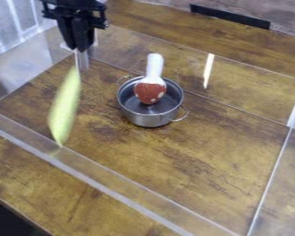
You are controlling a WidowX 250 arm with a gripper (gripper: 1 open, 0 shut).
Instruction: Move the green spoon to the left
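Observation:
The green spoon (64, 103) is a long yellow-green handle, blurred, running down the left side of the table from just under my gripper toward the near left. Its upper end sits at the fingertips of my gripper (78, 48), which points straight down over the far left of the table. The dark fingers stand close together, and the blur hides whether they still pinch the spoon's upper end. The spoon's silver bowl shows as a pale strip just under the fingertips.
A small metal pot (151, 101) stands mid-table, to the right of the spoon, with a white-handled, red-headed object (150, 88) leaning in it. Clear plastic walls (137, 198) fence the wooden table (224, 138). A white rack (8, 32) stands at far left.

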